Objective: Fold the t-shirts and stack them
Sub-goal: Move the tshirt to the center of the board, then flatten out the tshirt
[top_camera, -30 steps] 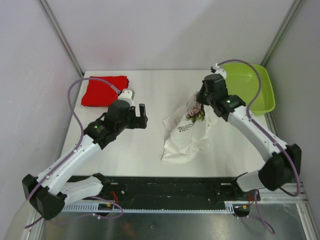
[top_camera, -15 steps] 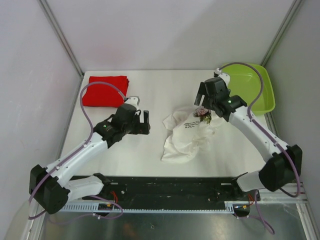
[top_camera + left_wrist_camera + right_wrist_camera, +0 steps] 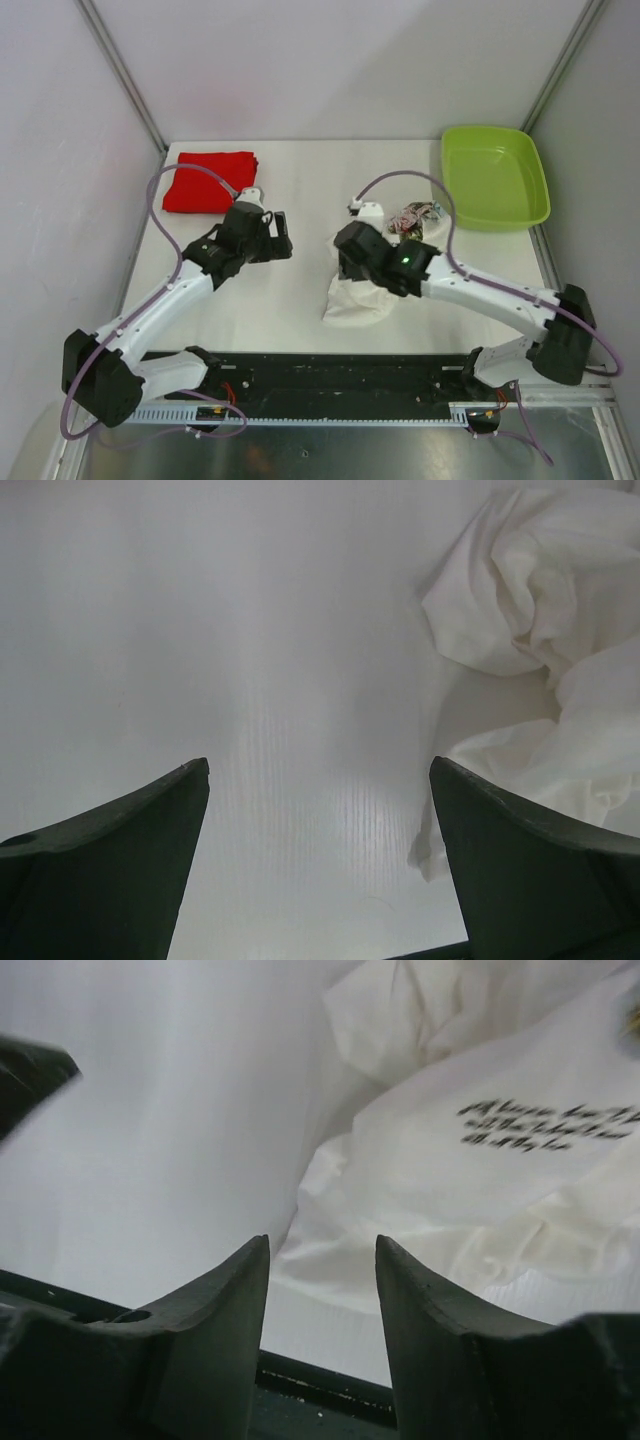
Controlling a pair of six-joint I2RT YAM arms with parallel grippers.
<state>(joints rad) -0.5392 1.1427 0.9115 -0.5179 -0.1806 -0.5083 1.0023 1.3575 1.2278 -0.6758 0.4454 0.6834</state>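
The red t-shirt point(image 3: 210, 180) lies folded at the back left corner. The white t-shirt point(image 3: 362, 300) lies crumpled mid-table, its coloured print point(image 3: 415, 215) at its far right; my right arm covers its middle. My right gripper point(image 3: 345, 266) is well above the shirt's left part, open and empty. In the right wrist view point(image 3: 321, 1242) its jaws stand apart above the shirt's edge point(image 3: 480, 1180), with black lettering to the right. My left gripper point(image 3: 283, 235) is open and empty left of the white shirt. In the left wrist view point(image 3: 318, 762) the cloth point(image 3: 560, 610) lies ahead to the right.
A lime-green tray point(image 3: 493, 175) sits at the back right corner, with nothing in it. Grey walls close in on both sides. A black rail point(image 3: 330, 375) runs along the near table edge.
My right arm swung from the back right, down and left across the white shirt. The shirt's printed top has dropped to the table. My left gripper shifted slightly.
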